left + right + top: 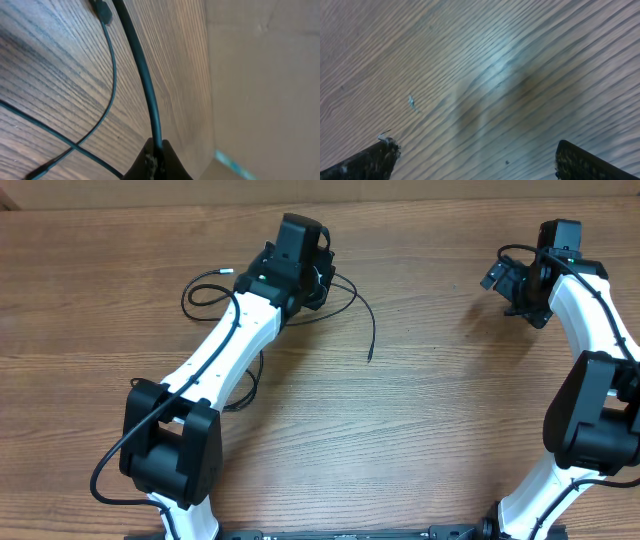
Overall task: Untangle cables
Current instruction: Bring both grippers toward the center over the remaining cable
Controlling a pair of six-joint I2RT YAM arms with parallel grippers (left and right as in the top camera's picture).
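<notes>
Pinched shut at the bottom edge of the left wrist view: left gripper (156, 159), fingertips closed on a black cable (149, 82). Rising from that grip, the cable in a smooth curve toward the top of the frame. Just beside it, flat on the wooden table (45, 65), a thinner cable (114, 70) with a small dark plug (103, 11) at its upper end. Crossing that one near the lower left, a third thin strand (45, 129). Off to the right, a plain beige wall (260, 75).

Wide open and holding nothing: right gripper (475, 160), only bare wood grain between its two dark fingers.

Seen from overhead, the cables (371, 330) gathered around the left arm a little left of the middle of the table. To the left of that arm's wrist, one loop (187, 295) ending in a pale tip (228, 271). To its right, one long strand curving down to a free end. Well apart from all of this, the right arm at the far right edge.

Judged to be an early step: one strand gripped, the crossings not yet undone. Called for next: letting go of the held cable, with an eye on the thin strands lying over each other. Likely also needed: a long reach across by the moving right arm to pin or lift a second strand.
</notes>
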